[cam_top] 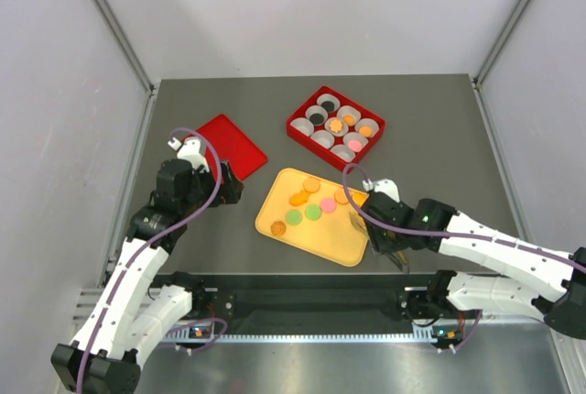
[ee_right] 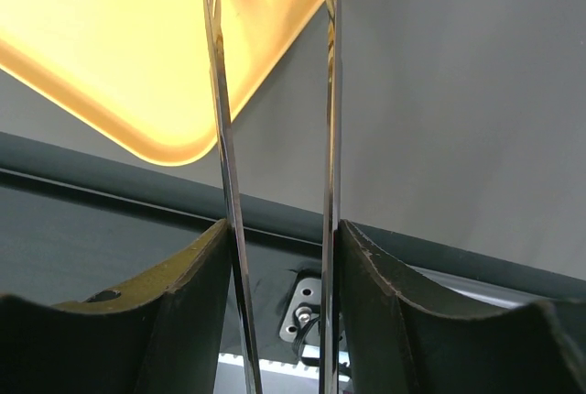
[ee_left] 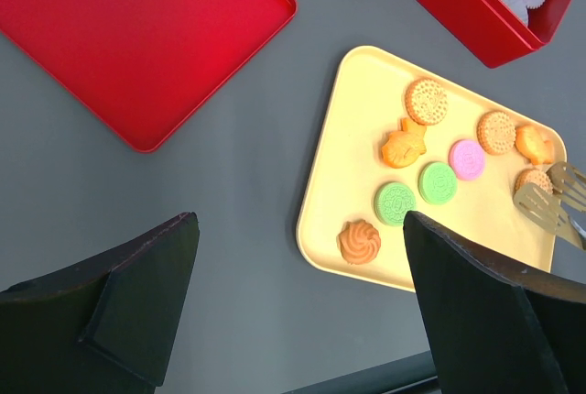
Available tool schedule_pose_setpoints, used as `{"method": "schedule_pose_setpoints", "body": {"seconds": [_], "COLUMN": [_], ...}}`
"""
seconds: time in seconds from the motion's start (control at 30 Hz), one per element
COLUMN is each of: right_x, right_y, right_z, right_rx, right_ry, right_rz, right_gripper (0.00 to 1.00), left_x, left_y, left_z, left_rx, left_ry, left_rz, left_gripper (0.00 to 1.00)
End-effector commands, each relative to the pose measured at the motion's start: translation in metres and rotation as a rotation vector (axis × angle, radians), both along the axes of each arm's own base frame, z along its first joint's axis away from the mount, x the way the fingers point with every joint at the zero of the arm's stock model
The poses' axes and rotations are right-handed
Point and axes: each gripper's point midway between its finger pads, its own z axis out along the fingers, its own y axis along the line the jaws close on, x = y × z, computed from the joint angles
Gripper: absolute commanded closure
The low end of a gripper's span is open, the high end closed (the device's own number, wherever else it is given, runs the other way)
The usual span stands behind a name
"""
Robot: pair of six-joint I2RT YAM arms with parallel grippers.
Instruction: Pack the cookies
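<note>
**A:** Where were the cookies (cam_top: 311,206)?

**B:** Most lay on the yellow tray (cam_top: 320,240). A few sat in cups (cam_top: 322,137) in the red box (cam_top: 295,125) beyond it.

**A:** Which step?

**B:** Picking the next one. My right end effector (ee_right: 282,247) was partly closed on tongs (ee_left: 549,202), their tips apart over the tray's right side by an orange cookie. Next, I judged, the tips had to drop astride it and squeeze. My left end effector (ee_left: 300,220) hung wide, holding nothing, near the lid (ee_left: 137,37).

**A:** Did the views differ?

**B:** My right wrist showed one cookie between the blades, my left wrist the whole tray. Only the top view showed the whole box.
</note>
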Motion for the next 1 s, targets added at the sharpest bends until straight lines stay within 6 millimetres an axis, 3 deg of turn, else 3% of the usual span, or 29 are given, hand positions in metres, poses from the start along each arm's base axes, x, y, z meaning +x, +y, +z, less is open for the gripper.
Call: {"method": "schedule_pose_setpoints", "body": {"seconds": [0.0, 0.3, 0.4, 0.5, 0.77, 0.97], "right_x": [0.004, 0.004, 0.005, 0.009, 0.026, 0.055], "right_y": [0.018, 0.019, 0.021, 0.027, 0.039, 0.042], "right_z": [0.011, 0.006, 0.011, 0.025, 0.056, 0.088], "right_rx": [0.057, 0.04, 0.051, 0.078, 0.098, 0.098], "right_ry": [-0.028, -0.02, -0.028, -0.051, -0.119, -0.199], "right_rz": [0.034, 0.041, 0.052, 0.065, 0.092, 0.078], "right_gripper": [0.53, 0.53, 0.61, 0.67, 0.67, 0.66], "left_x": [0.003, 0.002, 0.002, 0.002, 0.002, 0.002], "left_y": [-0.001, -0.001, -0.001, -0.001, 0.0, 0.001], "left_z": [0.006, 0.007, 0.007, 0.006, 0.008, 0.008], "left_rx": [0.001, 0.001, 0.001, 0.002, 0.002, 0.003], "left_ry": [-0.041, -0.044, -0.044, -0.041, -0.047, -0.048], "left_rz": [-0.01, -0.01, -0.01, -0.009, -0.004, -0.001], "left_gripper": [0.02, 0.02, 0.02, 0.02, 0.02, 0.02]}}
